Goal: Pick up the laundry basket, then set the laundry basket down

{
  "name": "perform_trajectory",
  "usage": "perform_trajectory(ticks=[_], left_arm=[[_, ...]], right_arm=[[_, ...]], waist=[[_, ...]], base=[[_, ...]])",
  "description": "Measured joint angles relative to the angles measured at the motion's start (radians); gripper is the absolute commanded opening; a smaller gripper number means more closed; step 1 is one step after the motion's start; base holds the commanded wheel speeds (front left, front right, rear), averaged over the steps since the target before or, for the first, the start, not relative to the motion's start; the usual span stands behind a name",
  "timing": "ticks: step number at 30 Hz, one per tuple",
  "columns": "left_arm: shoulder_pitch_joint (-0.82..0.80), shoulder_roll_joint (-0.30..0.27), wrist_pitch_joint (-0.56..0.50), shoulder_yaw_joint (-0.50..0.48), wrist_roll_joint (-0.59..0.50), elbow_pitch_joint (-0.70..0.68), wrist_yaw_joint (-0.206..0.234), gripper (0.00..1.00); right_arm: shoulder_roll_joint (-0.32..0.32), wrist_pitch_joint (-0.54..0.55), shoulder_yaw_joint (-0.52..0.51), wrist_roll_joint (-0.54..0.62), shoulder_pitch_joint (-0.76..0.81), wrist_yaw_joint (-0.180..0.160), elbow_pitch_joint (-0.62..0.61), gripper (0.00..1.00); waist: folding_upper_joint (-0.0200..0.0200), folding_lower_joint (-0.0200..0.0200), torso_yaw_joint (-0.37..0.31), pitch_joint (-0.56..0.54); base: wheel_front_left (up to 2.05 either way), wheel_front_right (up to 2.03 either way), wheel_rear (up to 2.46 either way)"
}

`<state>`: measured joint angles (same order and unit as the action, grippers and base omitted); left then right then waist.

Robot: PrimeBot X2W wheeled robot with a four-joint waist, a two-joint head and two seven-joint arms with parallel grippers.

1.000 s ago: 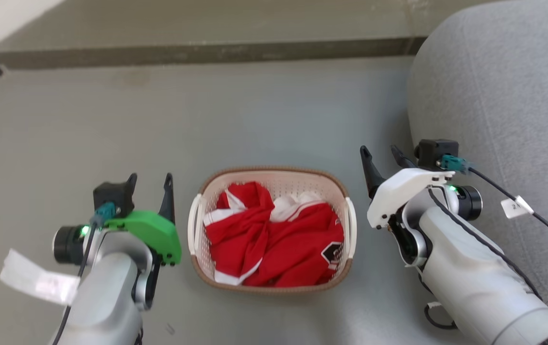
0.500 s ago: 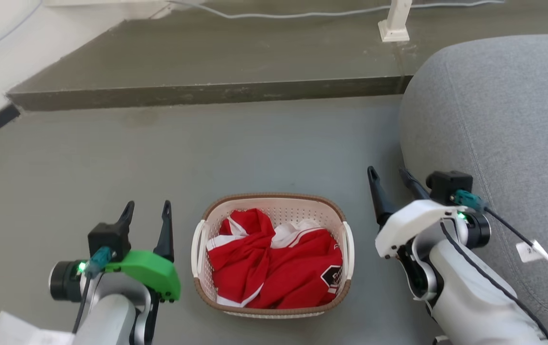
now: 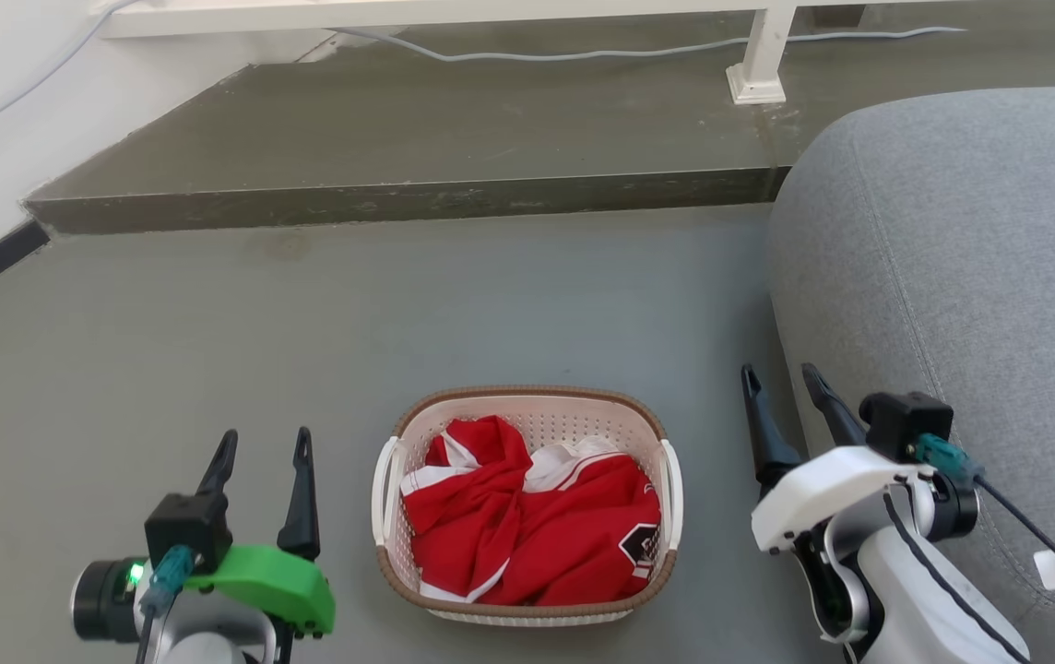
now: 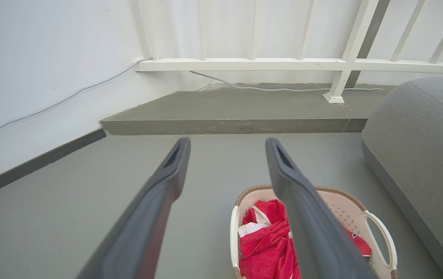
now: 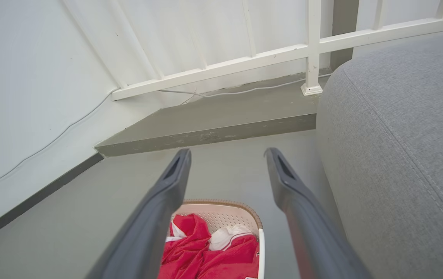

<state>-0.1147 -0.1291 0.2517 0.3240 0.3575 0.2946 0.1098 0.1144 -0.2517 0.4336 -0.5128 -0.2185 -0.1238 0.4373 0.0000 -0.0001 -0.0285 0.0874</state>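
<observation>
The laundry basket point(image 3: 541, 406) rests on the grey floor, cream-white with a brown rim band and white side handles, holding red and white clothes point(image 3: 527, 516). My left gripper point(image 3: 265, 447) hovers to its left, open and empty, clear of the handle. On the other side my right gripper point(image 3: 781, 383) is open too, apart from the basket. The left wrist view has the basket point(image 4: 345, 205) at lower right, partly behind a finger. Its far rim point(image 5: 221, 202) lies low between the fingers in the right wrist view.
A grey cushioned sofa point(image 3: 961, 277) bulges in close beside my right arm. A raised concrete step point(image 3: 398, 198) crosses the far floor, with a white railing post point(image 3: 758, 65) and a loose cable point(image 3: 583, 53) on it. A white wall with dark skirting runs along the left.
The head camera has tilted up, bringing the step, railing and cable into view. Both grippers have drawn back and outward from the basket's handles; the basket stays on the floor.
</observation>
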Motion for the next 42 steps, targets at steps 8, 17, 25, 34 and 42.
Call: perform_trajectory(ticks=[8,17,25,34,42], left_arm=[[0.080,0.000,0.000,-0.049,-0.022,-0.077,0.006,1.00],[0.135,0.011,0.000,-0.076,-0.043,-0.146,0.006,1.00],[0.158,0.013,0.000,-0.082,-0.081,-0.196,0.006,1.00],[0.179,0.019,0.000,-0.100,-0.090,-0.233,0.006,1.00],[0.191,0.025,0.000,-0.111,-0.091,-0.254,0.006,0.00]], right_arm=[[-0.002,0.000,-0.045,0.048,0.070,-0.001,-0.070,1.00],[-0.018,0.000,-0.084,0.085,0.122,-0.001,-0.126,1.00],[-0.025,0.000,-0.112,0.105,0.150,-0.001,-0.164,1.00],[-0.037,0.000,-0.135,0.135,0.173,-0.001,-0.188,1.00],[-0.045,0.000,-0.145,0.145,0.188,-0.001,-0.207,0.00]], waist=[[0.0000,0.0000,-0.003,-0.005],[0.0000,0.0000,-0.006,-0.007],[0.0000,0.0000,-0.005,-0.008],[0.0000,0.0000,-0.007,-0.009],[0.0000,0.0000,-0.006,-0.008]], base=[[0.00,0.00,0.00],[0.00,0.00,0.00],[0.00,0.00,0.00],[0.00,0.00,0.00],[0.00,0.00,0.00]])
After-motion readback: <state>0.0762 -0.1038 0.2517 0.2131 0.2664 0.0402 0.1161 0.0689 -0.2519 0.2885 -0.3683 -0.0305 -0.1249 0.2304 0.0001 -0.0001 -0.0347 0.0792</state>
